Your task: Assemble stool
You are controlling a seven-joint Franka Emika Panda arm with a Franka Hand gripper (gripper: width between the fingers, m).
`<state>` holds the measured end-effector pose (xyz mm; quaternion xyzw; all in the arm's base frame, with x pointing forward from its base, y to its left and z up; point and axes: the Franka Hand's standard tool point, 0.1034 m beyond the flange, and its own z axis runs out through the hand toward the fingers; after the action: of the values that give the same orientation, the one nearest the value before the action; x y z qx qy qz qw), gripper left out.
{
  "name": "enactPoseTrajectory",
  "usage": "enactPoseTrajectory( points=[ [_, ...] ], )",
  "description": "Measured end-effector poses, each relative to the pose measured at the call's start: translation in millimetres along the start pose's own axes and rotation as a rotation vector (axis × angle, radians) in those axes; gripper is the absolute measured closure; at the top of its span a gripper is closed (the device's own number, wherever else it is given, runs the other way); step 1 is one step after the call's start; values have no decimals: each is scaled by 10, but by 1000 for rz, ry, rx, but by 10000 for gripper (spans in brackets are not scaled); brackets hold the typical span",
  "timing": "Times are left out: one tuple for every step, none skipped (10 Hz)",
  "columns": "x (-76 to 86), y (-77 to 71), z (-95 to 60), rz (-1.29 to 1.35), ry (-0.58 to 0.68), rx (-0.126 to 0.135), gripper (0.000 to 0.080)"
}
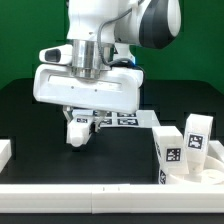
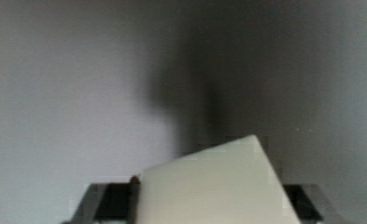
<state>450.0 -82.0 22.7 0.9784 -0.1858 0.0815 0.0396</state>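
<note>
- The pincer (image 1: 78, 124) hangs low over the tabletop (image 1: 35, 125), and its jaws are clamped on a white leg (image 1: 76, 134).
- In the wrist view the leg (image 2: 206, 178) fills the gap of the pincer (image 2: 206, 203) as a pale wedge. Everything behind it is a grey blur.
- I cannot tell if the leg touches the tabletop or hangs just above it.
- Just behind the pincer lies the marker board (image 1: 128, 120), flat, with its tags showing.
- Well apart, at the exterior view's right, is the seat (image 1: 198, 172). A front leg (image 1: 168, 152) and a back leg (image 1: 197, 132) stand upright at it. I cannot say if they are fixed into it.
- The step in hand is, I judge, the setting down of this leg on the tabletop.
- The next move calls for bringing the leg to rest on the tabletop, away from the seat, and then opening the jaws.
- No brand or readable word shows, only black-and-white square tags on the parts and the board.
</note>
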Motion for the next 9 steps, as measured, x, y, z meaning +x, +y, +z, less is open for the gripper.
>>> enactPoseTrajectory(
  points=[
    [-29,34,7,178,-2,-1,475],
    [-60,46,10,408,-6,4,475],
    [-39,14,10,530,-5,13,475],
    [-3,13,20,573,1,14,475],
    [-38,-28,38,619,-1,9,475],
    [-45,-27,38,681,-2,9,475],
    [-47,-23,39,723,-2,9,475],
    [-62,-19,69,855,-8,5,475],
    [-67,-15,147,1019,-16,-3,475]
  ],
)
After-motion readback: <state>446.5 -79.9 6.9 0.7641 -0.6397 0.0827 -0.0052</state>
